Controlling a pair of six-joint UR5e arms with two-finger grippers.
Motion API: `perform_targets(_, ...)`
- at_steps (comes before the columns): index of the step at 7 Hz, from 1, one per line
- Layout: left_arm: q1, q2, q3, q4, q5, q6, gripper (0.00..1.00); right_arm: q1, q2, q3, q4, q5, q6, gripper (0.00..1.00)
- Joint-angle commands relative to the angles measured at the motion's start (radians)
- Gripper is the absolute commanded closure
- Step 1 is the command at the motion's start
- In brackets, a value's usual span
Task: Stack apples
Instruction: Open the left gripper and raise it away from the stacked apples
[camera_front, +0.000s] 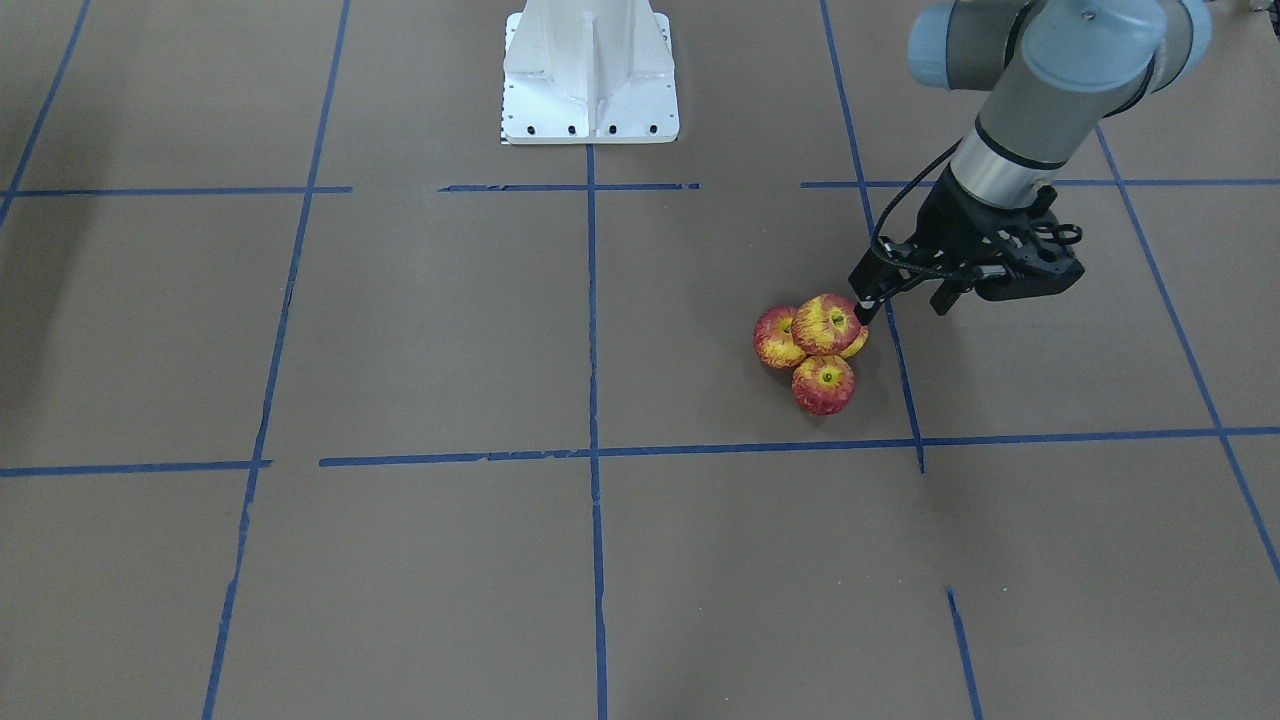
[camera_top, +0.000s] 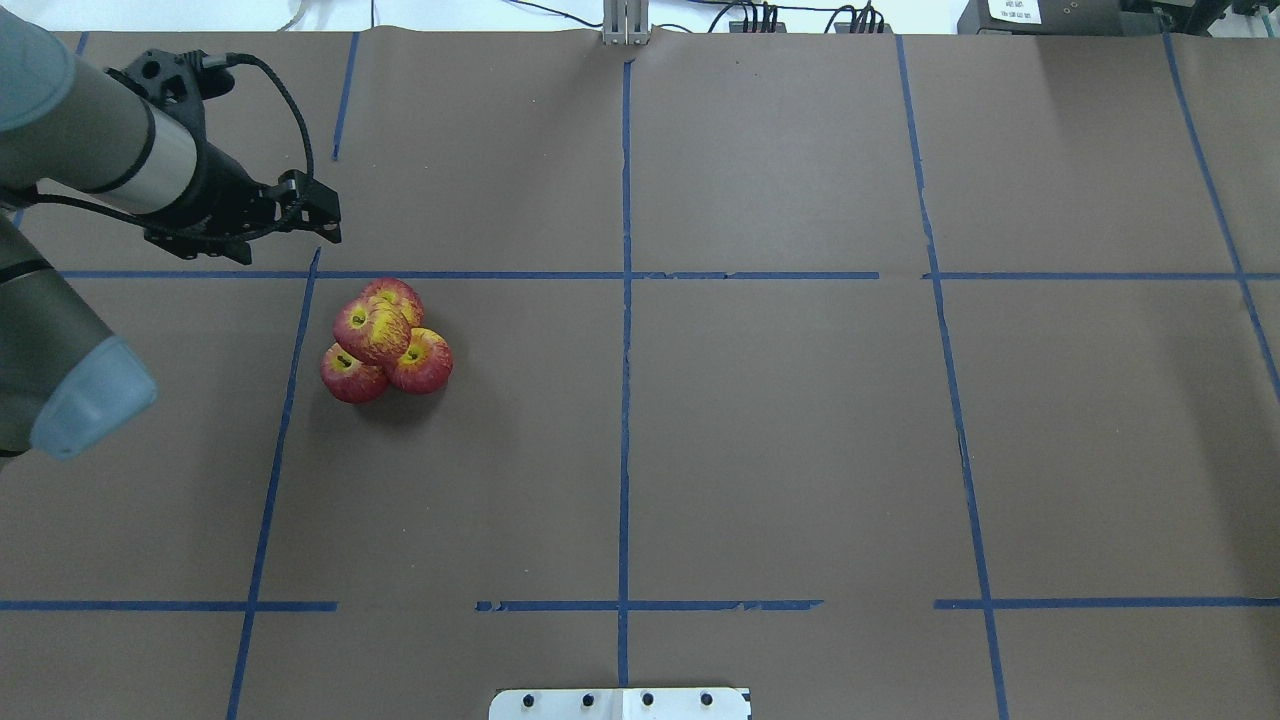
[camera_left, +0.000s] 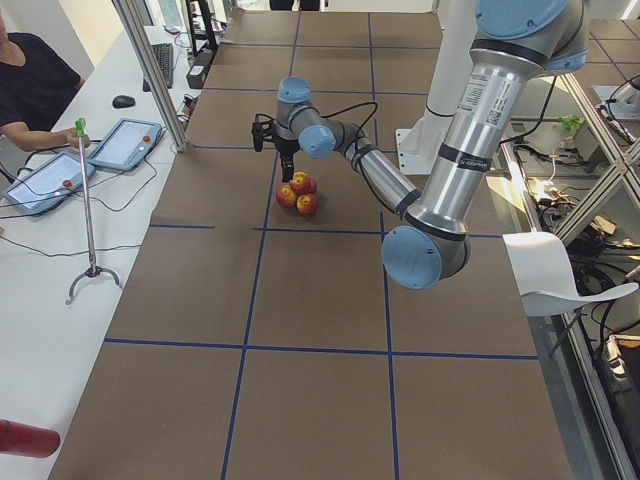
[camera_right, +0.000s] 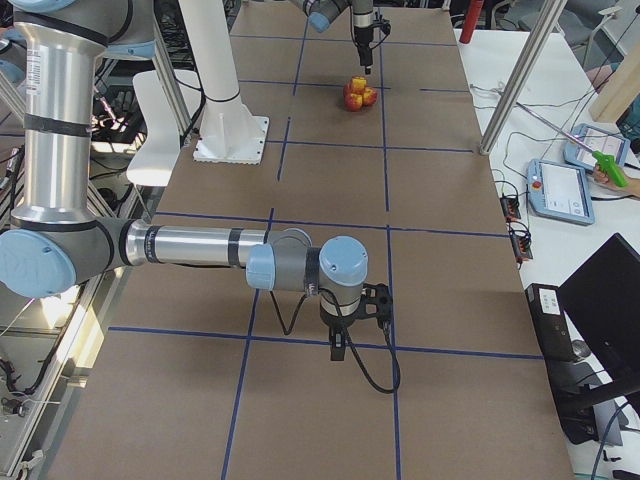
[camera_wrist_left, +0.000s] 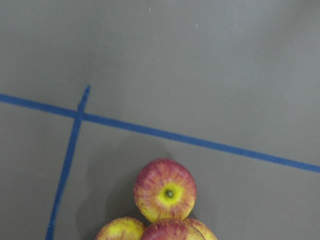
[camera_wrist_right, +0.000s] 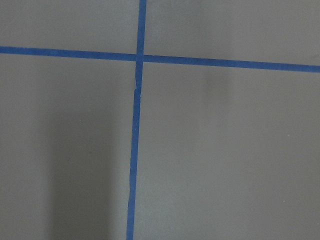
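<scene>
Four apples sit in a pile: three touch on the brown table and one (camera_front: 826, 323) rests on top of them. The pile shows in the overhead view (camera_top: 372, 330), the exterior left view (camera_left: 300, 190) and the exterior right view (camera_right: 358, 94). The left wrist view shows the far apple (camera_wrist_left: 165, 190) and the tops of others at its lower edge. My left gripper (camera_front: 905, 303) is open and empty, just beside and above the pile, on its outer side (camera_top: 322, 215). My right gripper (camera_right: 345, 338) shows only in the exterior right view, low over bare table far from the pile; it is open.
Blue tape lines (camera_top: 625, 300) divide the brown table into squares. The white robot base plate (camera_front: 590, 90) stands at the middle of the robot's edge. An operator's side table with tablets (camera_left: 60, 170) runs along the far side.
</scene>
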Motion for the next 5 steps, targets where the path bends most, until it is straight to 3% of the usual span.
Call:
perform_targets(1, -0.154, 0.102, -0.038, 0.035, -0.022, 0.248, 0.00, 0.000, 0.000, 0.000, 0.000, 0.000, 0.000, 0.00)
perform_targets(4, -0.401, 0.331, 0.008, 0.032, -0.190, 0.816, 0.00, 0.000, 0.000, 0.000, 0.000, 0.000, 0.000, 0.00)
perform_targets(5, -0.495, 0.370, 0.091, 0.034, -0.206, 1.025, 0.00, 0.000, 0.000, 0.000, 0.000, 0.000, 0.000, 0.00)
